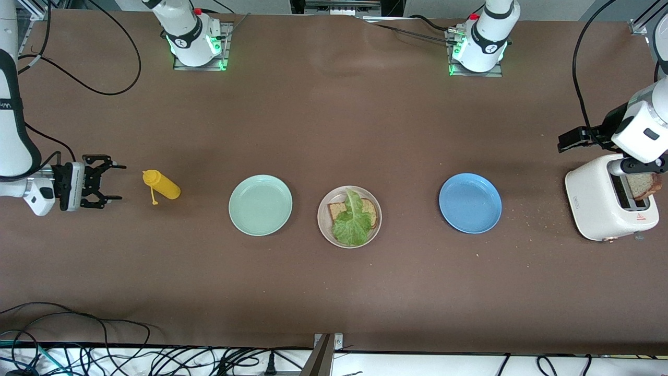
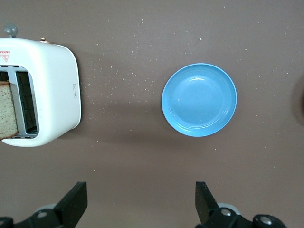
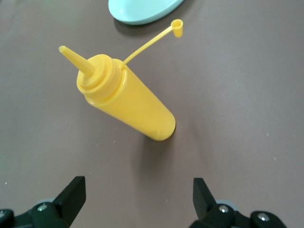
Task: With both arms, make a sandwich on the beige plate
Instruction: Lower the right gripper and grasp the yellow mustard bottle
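The beige plate [image 1: 325, 222] sits mid-table, holding one brown bread slice [image 1: 369, 208] with a green lettuce leaf [image 1: 352, 222] laid on top. A second bread slice [image 1: 643, 185] [image 2: 8, 111] stands in a slot of the white toaster [image 1: 600, 201] [image 2: 52, 90] at the left arm's end. My left gripper [image 2: 141, 204] hangs open and empty high over the table by the toaster. My right gripper [image 1: 116, 183] [image 3: 140, 202] is open and empty at the right arm's end, its fingers pointing at a yellow squeeze bottle [image 1: 163, 185] [image 3: 126, 102].
A mint-green plate [image 1: 260, 204] lies between the bottle and the beige plate. A blue plate [image 1: 470, 203] [image 2: 199, 99] lies between the beige plate and the toaster. Crumbs dot the table near the toaster. Cables run along the table's front edge.
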Action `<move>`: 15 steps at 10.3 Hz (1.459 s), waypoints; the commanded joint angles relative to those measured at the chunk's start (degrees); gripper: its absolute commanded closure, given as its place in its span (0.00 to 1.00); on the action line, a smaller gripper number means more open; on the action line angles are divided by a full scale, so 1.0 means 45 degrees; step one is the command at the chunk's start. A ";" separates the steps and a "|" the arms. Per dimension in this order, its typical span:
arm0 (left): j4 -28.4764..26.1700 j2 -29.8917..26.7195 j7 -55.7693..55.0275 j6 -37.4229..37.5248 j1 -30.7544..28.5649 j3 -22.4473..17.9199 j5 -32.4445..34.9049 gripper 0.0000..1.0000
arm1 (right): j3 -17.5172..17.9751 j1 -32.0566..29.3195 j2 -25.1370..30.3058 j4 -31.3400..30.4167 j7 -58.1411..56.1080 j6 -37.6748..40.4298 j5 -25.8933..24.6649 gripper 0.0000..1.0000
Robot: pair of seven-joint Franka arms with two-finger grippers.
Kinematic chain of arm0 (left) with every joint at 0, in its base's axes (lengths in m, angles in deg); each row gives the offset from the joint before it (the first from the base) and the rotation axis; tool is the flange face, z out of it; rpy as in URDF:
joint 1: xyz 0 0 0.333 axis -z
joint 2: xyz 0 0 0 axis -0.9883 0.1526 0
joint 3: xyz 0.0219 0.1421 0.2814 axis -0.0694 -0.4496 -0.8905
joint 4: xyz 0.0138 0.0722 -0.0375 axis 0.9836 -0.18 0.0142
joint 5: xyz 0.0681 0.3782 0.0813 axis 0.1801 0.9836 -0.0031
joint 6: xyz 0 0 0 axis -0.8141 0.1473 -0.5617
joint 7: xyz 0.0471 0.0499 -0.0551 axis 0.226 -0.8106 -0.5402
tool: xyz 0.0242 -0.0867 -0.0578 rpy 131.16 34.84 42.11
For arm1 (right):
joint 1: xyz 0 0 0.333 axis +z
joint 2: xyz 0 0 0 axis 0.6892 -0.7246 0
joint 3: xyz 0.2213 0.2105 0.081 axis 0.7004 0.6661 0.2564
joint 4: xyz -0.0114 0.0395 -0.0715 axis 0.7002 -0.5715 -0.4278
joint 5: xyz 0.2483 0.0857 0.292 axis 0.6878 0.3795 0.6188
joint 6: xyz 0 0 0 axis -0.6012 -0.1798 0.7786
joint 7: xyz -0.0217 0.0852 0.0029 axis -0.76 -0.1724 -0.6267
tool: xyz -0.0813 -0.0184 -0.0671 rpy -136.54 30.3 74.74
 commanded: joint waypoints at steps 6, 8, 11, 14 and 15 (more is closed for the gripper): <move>0.0233 0.0053 0.0288 0.0245 -0.0051 -0.0006 -0.0280 0.00 | 0.0319 0.0458 -0.1315 -0.0039 -0.1814 -0.0814 0.2001 0.00; 0.0233 0.0053 0.0288 0.0245 -0.0032 -0.0006 -0.0280 0.00 | 0.0319 0.0712 -0.1491 -0.0233 -0.1833 -0.1087 0.2374 0.00; 0.0233 0.0053 0.0288 0.0245 -0.0032 -0.0006 -0.0280 0.00 | 0.0474 0.0908 -0.1472 -0.0312 -0.1853 -0.1421 0.2531 0.13; 0.0233 0.0053 0.0288 0.0245 -0.0012 -0.0006 -0.0280 0.00 | 0.0728 0.0928 -0.1471 -0.0390 -0.1912 -0.1849 0.2531 0.27; 0.0233 0.0053 0.0288 0.0245 -0.0012 0.0013 -0.0280 0.00 | 0.1135 0.0947 -0.1413 -0.0448 -0.1931 -0.2257 0.2531 0.63</move>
